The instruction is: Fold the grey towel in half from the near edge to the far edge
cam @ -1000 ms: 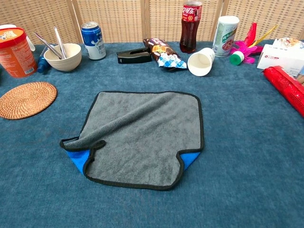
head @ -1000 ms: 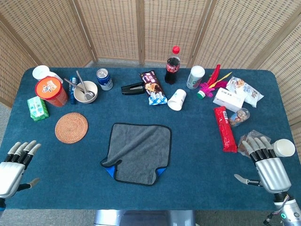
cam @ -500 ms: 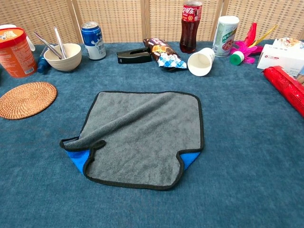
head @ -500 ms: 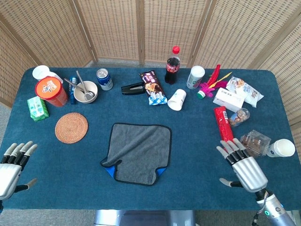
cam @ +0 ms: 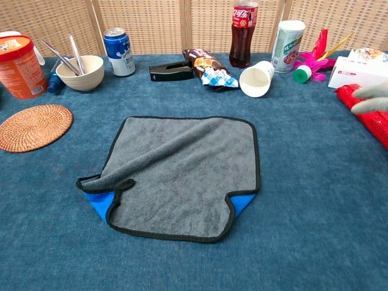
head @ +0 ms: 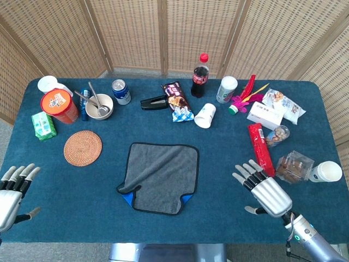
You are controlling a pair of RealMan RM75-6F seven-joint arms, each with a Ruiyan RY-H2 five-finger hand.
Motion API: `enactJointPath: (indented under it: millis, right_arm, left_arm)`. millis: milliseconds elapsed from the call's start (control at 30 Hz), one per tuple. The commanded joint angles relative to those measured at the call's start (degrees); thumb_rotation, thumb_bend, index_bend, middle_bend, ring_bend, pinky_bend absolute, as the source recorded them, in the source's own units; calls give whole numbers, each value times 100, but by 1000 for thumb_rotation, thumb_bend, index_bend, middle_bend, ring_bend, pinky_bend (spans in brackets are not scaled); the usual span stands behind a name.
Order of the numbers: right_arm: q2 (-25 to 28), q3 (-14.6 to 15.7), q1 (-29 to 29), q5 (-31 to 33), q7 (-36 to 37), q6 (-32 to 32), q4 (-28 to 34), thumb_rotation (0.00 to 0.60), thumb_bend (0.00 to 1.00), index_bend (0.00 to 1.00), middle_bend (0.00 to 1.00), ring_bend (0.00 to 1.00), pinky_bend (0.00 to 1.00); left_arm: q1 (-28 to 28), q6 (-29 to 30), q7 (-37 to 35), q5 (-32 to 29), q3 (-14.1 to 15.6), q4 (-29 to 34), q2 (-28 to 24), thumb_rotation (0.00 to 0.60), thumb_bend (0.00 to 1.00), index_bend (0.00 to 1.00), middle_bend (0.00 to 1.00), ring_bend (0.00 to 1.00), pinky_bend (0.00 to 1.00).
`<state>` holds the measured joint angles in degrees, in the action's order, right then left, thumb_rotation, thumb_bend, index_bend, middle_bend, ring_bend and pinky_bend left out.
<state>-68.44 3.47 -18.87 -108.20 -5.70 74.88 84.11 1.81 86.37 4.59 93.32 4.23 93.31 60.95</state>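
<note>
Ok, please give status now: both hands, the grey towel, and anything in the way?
Left hand open, near table edge. Right hand open, right of grey towel, apart from it. Towel not folded, near corners turned up showing blue. Nothing on it.

Along the far side of the blue table (head: 218,153) sit an orange tub (head: 58,106), bowl with utensils (head: 100,106), blue can (head: 120,91), cola bottle (head: 200,75), tipped paper cup (head: 205,115), with a woven coaster (head: 83,147) nearer.
</note>
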Motion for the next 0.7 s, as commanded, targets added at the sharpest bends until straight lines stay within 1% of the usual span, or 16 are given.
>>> enactJointPath:
  millis: [33,200,300,700]
  right_arm:
    - [23,106,-183,-214,77,-150,-26,495,0,105,0,0,0]
    - [-19,214,-488,-506,196,-391,-15,570,0,113,0,0,0]
    - [-69,243,-672,-643,276,-498,-20,597,0,113,0,0,0]
    - [-422,305,-1244,-871,503,-888,-211,600,0,137,0,0,0]
  left_arm:
    - [-10,2,4,-16,-3,6,-6,600,196,22,0,0,0]
    - [-17,-6,39,-24,-3,37,-7,600,196,21,0,0,0]
    - [-33,17,47,-27,-7,55,-14,600,195,22,0,0,0]
    - [-164,147,8,-61,23,53,-49,600,196,22,0,0,0]
